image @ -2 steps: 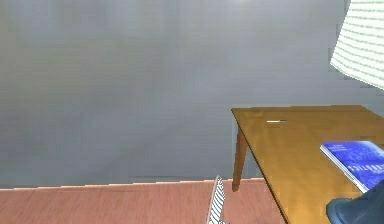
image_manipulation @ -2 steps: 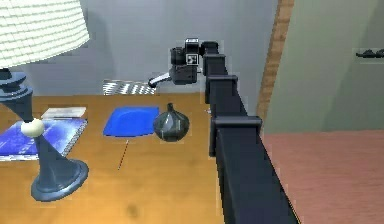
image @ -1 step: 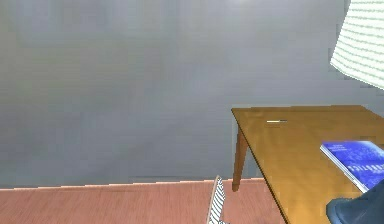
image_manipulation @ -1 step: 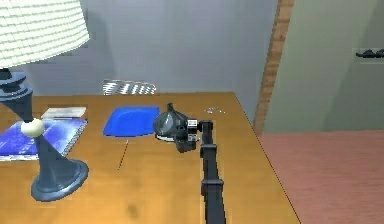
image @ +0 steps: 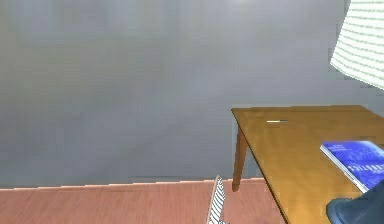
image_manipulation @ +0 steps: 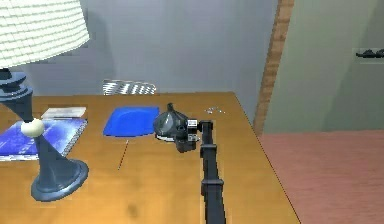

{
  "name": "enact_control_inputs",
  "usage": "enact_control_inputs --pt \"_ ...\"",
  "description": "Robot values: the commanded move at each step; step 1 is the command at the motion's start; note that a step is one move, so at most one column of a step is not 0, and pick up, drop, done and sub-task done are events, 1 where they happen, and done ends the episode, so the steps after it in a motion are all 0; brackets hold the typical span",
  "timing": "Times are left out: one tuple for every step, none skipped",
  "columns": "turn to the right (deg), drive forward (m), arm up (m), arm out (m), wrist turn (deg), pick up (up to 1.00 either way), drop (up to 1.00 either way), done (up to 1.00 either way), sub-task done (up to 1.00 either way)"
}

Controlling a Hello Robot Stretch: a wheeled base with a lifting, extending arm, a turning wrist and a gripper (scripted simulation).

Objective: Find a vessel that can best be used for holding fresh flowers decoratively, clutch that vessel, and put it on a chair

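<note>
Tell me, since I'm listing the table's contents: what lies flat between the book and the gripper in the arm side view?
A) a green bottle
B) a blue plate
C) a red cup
B: a flat blue plate lies on the table between the book and the gripper.

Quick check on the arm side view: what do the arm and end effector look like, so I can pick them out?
The arm is a dark, nearly black square bar, built in stacked segments. At its far end, the end effector has a rounded dark grey body with darker parts beside it. Its thin fingers are too small to make out in detail.
</note>
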Motion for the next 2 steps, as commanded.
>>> enact_control_inputs --pt "0.0 0.00 0.10 0.00 0.0 0.00 0.00 0.00 0.00" --pt "0.0 0.00 0.16 0.00 0.0 0.00 0.00 0.00 0.00"
